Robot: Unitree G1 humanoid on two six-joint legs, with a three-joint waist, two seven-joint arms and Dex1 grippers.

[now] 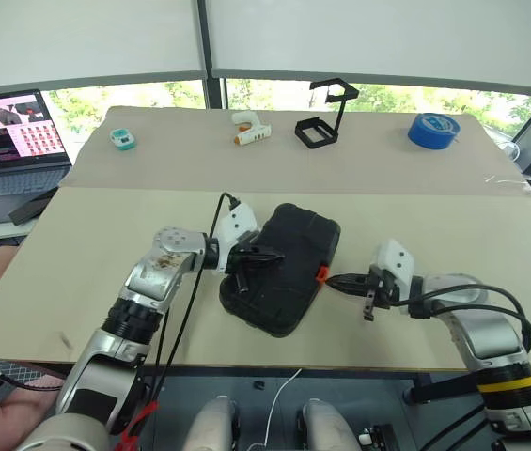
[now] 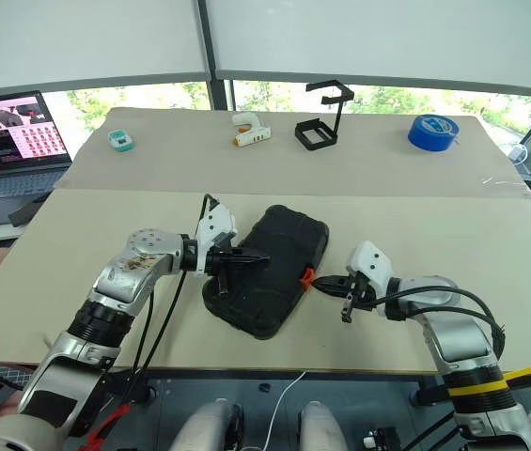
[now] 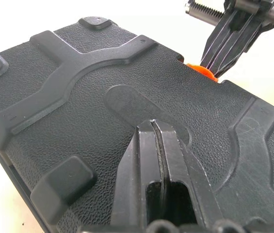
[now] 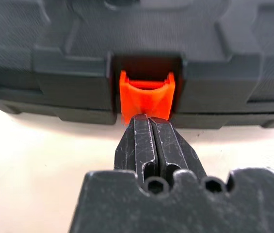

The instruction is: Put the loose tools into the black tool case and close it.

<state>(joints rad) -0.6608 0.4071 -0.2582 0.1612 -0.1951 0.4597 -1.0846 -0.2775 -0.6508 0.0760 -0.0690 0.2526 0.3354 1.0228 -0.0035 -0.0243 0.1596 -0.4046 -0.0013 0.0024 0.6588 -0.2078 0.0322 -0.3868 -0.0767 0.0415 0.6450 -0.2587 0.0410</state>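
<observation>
**Pale worktop, shut case**

Beige tabletop (image 1: 105, 235) by the windows: near the front edge lies the black tool case (image 1: 284, 268), lid down. On its ribbed shell rests the left gripper (image 1: 267, 256), fingers pressed together. At the case's side, the right gripper (image 1: 333, 279), likewise closed and empty, touches its tips to the orange latch (image 4: 146, 97). Farther back stand a white-orange gun-shaped tool (image 1: 249, 129), black wire-frame stand (image 1: 321, 120) and blue tape roll (image 1: 433, 130).
</observation>
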